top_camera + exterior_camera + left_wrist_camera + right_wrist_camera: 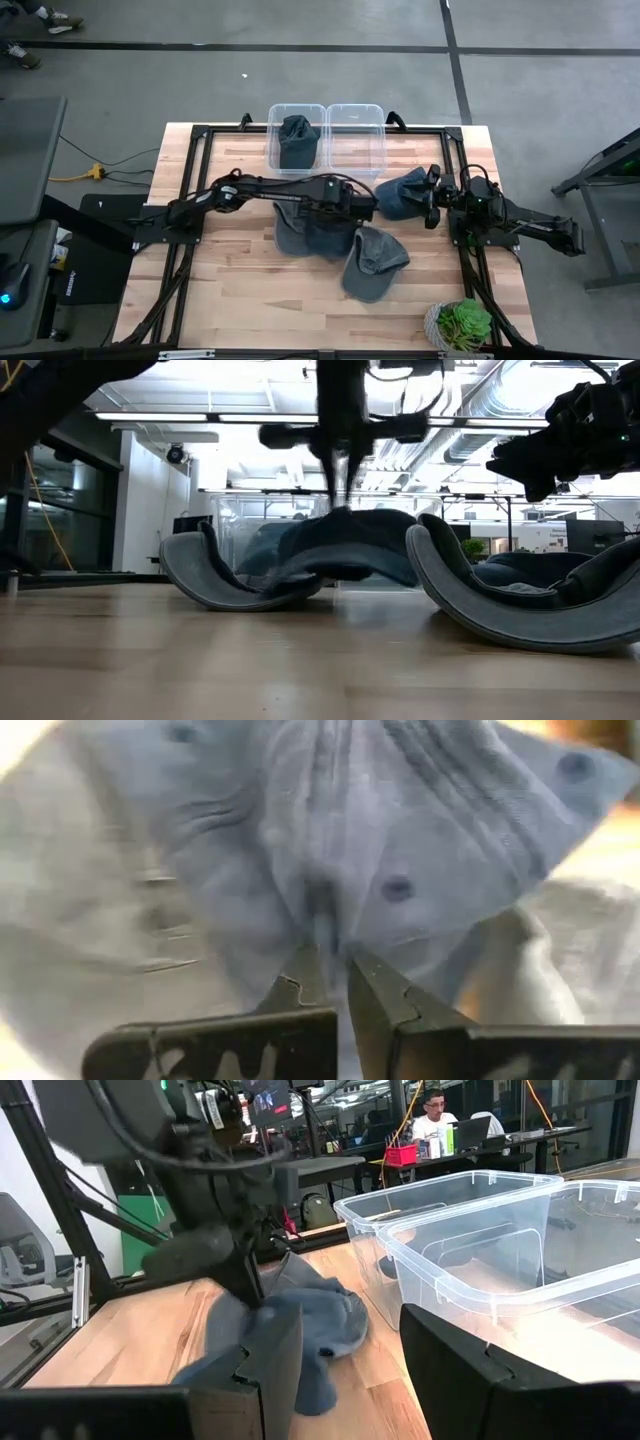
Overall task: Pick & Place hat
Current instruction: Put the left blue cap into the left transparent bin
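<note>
Now pinching a fold of the dark blue hat [305, 228] mid-table with the left gripper [340, 203], fingers [385, 995] clamped tight on the cloth. Hovering by the blue hat [400, 193], near the clear bins [357, 135]: right gripper [432, 197], fingers [455, 1355] apart, carrying nothing.

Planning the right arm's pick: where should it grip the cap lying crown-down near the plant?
Grip the upturned cap by its raised rim, coming straight down from above. It lies open side up, so the edge stands clear of the table and one finger can drop inside, one outside. The right gripper is open.
</note>
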Action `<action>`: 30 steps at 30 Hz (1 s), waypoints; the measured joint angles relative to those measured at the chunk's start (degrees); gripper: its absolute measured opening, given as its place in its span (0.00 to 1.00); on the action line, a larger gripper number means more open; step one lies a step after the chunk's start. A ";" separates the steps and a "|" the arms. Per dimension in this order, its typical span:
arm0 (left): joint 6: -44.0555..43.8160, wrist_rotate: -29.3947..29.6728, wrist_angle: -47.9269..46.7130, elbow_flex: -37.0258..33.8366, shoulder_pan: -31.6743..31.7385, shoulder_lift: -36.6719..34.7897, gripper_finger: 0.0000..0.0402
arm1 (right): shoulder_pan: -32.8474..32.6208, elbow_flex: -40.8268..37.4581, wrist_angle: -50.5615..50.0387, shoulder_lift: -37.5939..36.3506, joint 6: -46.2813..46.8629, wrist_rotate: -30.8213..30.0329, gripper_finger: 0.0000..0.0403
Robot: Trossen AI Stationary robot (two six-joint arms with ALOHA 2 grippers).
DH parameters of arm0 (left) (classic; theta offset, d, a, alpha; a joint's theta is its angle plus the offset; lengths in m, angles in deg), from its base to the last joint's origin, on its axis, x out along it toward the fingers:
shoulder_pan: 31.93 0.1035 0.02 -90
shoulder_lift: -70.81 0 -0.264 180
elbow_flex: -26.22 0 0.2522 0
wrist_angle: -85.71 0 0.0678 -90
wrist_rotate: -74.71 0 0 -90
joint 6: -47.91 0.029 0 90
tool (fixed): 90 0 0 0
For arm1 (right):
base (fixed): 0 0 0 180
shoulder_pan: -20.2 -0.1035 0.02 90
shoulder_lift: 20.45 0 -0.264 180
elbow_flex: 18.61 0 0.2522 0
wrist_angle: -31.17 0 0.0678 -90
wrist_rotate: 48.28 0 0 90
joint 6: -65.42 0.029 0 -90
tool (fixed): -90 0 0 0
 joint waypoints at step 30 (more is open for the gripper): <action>4.35 -2.38 4.43 0.14 0.00 -4.01 0.42 | 0.01 0.00 0.02 0.02 -0.02 0.00 0.41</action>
